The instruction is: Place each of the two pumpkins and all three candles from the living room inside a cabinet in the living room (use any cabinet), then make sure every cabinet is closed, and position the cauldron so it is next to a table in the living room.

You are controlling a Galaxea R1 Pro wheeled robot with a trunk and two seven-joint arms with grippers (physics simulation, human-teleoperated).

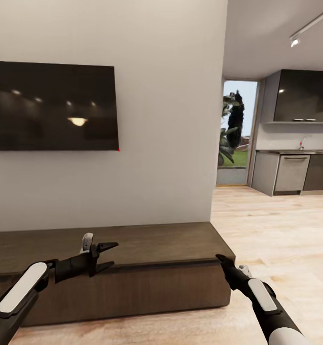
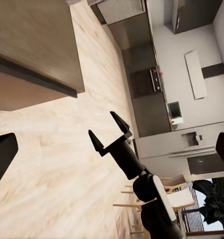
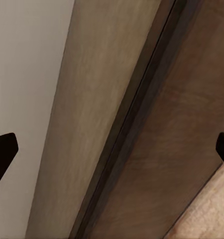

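Note:
The long, low dark-brown cabinet (image 1: 147, 282) stands against the grey wall, its flat top bare and its front flush, with no drawer standing out. My left gripper (image 1: 107, 255) hovers open just over the front edge of the cabinet top, left of centre, holding nothing. My right gripper (image 1: 222, 261) is at the cabinet's right front corner, close to the top edge. The left wrist view shows the right gripper (image 2: 110, 130) with its two fingers spread and empty. The right wrist view looks closely at the cabinet (image 3: 117, 99), along the seam between top and front.
A black TV (image 1: 51, 108) hangs on the wall above the cabinet. Light wood floor (image 1: 285, 230) runs right toward a kitchen with grey cupboards (image 1: 290, 172) and a glass door with a plant (image 1: 234, 129). Dining chairs (image 2: 176, 196) appear in the left wrist view.

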